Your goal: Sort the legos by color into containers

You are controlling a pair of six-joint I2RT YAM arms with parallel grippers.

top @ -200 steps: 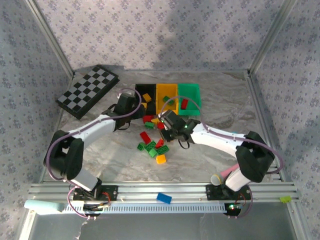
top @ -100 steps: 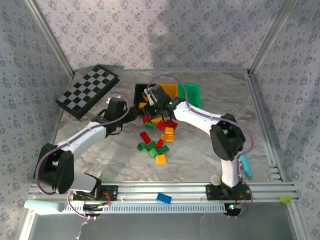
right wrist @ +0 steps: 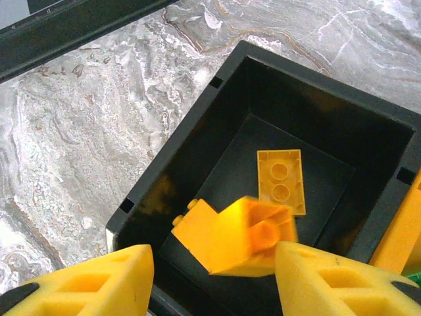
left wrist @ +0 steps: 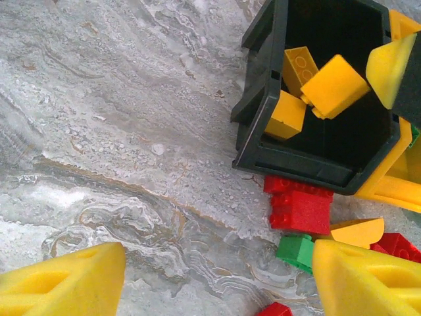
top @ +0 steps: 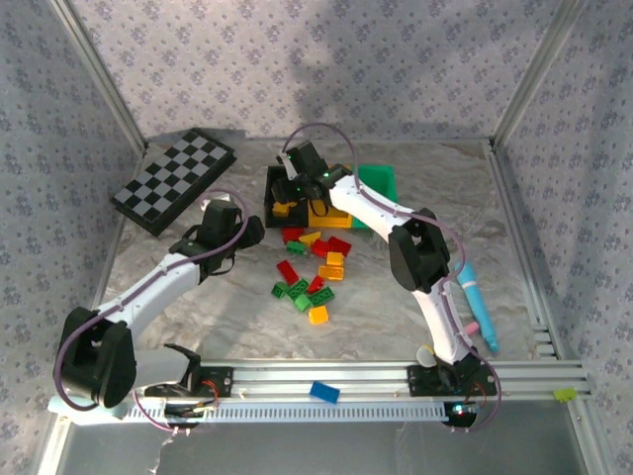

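Legos sorting: one yellow-orange studded plastic brick (right wrist: 240,240) going into the black rectangular plastic bin (right wrist: 177,135).

From where I stand, the right gripper (right wrist: 212,257) hangs over the bin's near-left corner, pads parted wider than the blurred brick, which looks loose and falling toward another flat yellow brick (right wrist: 281,181) on the bin floor. To do it well, I'd open fully, then lift straight up, clear of the rim and the yellow-orange bin (left wrist: 395,187) touching it. The left gripper (left wrist: 218,263) hovers beside the black bin, jaws wide with nothing between them, and should keep off. The other loose red, green and yellow bricks (top: 312,277) lie on the grey marbled tabletop (left wrist: 131,131), which is walled with floral-print panels (top: 297,59); a checkered board (top: 173,180) sits at the back left.
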